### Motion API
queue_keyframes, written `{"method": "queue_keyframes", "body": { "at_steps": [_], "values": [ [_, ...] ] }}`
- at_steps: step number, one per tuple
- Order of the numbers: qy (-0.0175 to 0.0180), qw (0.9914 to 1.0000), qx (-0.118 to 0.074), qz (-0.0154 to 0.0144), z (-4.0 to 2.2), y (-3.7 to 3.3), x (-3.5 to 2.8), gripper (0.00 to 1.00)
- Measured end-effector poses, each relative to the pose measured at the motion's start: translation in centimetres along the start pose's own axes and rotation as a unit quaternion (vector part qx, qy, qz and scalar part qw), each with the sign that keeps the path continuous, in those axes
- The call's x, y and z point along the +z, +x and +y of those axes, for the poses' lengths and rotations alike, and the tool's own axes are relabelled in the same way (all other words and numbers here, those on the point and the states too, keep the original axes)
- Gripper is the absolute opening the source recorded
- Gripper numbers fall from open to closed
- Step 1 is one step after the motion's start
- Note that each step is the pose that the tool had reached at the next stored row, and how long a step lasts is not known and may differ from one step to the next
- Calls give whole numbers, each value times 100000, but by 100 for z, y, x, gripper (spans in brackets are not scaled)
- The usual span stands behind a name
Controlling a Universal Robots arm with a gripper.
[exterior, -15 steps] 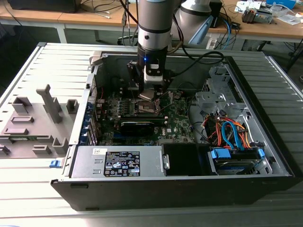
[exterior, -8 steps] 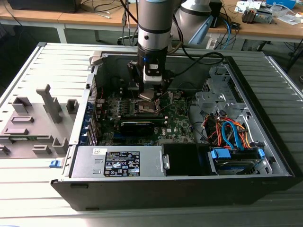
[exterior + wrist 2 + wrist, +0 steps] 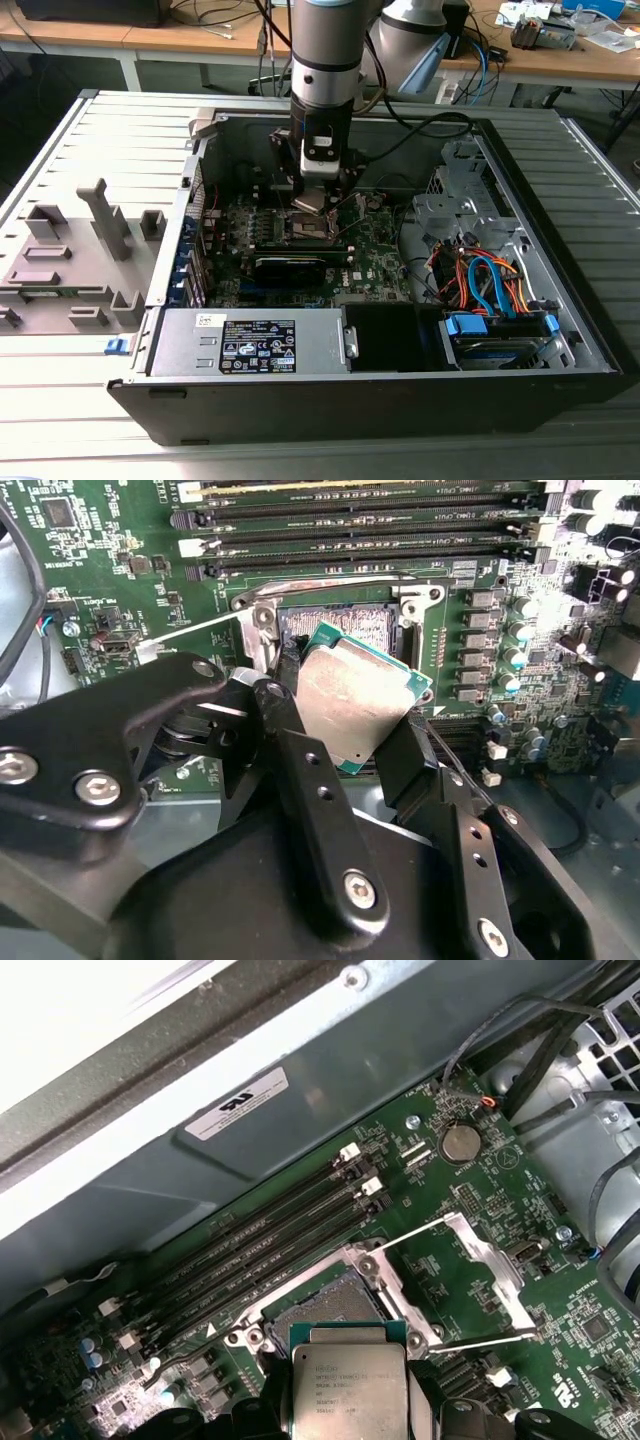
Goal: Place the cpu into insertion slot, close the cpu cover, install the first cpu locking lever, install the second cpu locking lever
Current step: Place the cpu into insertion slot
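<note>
The gripper (image 3: pixel 350 708) has its jaws about half open on the cpu (image 3: pixel 358 685), one black finger (image 3: pixel 300 755) on each of two opposite edges. The chip's dull metal top faces up, and its green rim shows at the corners. It hangs just over the slot (image 3: pixel 322 1305), tilted and, as far as I can tell, not touching it. The dark square of the slot is still bare beneath it. The cover (image 3: pixel 495 1263) stands swung open just beside the slot, with board showing through its window, and a thin lever rod (image 3: pixel 330 579) runs along one side of the frame, unlatched by the look of it. So I'd say the first step is in hand: the chip is over its place but not seated, and cover and levers are untouched. Setting it down looks to call for levelling the chip and squaring its edges to the slot's border, since it sits skewed in both wrist views. Farther out, the memory slots (image 3: pixel 255 1250) lie just beyond the slot. In the exterior view, the power supply (image 3: pixel 250 342) sits at the case's near edge and the tangle of drive cables (image 3: pixel 485 280) to the exterior view's right.
</note>
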State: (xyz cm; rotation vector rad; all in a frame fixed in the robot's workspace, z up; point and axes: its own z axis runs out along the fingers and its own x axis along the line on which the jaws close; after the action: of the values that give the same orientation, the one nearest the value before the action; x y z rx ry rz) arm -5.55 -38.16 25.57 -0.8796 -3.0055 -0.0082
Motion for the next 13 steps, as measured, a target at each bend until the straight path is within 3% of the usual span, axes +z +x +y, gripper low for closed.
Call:
{"method": "queue_keyframes", "body": {
  "at_steps": [13],
  "values": [
    [-19, 99986, 1665, -4, 0, 0, 7, 55]
  ]
}}
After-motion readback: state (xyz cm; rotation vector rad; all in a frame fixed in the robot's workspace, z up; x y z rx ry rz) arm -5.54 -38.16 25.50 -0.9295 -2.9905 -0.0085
